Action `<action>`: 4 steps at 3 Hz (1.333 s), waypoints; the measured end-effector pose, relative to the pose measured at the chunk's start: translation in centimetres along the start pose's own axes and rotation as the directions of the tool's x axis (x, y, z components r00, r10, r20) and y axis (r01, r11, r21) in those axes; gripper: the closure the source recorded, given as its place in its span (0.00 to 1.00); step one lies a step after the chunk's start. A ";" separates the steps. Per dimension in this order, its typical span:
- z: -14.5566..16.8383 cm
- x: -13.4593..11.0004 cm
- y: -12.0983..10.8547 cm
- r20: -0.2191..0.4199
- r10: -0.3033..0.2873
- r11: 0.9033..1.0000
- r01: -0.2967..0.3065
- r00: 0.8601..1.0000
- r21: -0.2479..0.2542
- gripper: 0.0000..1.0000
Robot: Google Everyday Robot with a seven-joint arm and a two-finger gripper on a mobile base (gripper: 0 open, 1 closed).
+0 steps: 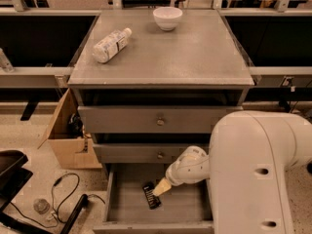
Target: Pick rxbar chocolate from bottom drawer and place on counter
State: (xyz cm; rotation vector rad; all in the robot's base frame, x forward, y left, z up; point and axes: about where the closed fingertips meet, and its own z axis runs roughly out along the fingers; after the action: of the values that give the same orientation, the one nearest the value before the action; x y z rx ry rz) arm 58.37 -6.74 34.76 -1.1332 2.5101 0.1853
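The rxbar chocolate, a small dark flat bar, lies on the grey floor of the open bottom drawer, left of its middle. My gripper reaches down into the drawer from the right, its pale tips right over the bar's right end, touching or nearly touching it. The white arm fills the lower right of the view. The counter is the wide grey top of the cabinet above.
A white-labelled plastic bottle lies on its side at the counter's back left. A white bowl stands at the back middle. Two shallower drawers with knobs are shut. A cardboard box and cables are on the floor left.
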 end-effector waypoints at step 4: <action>12.1 0.1 6.2 -0.097 0.075 0.994 -0.082 0.992 -0.070 0.00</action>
State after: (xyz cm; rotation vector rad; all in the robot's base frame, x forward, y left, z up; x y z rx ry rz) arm 57.16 0.56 23.41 -1.0963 2.6536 0.2531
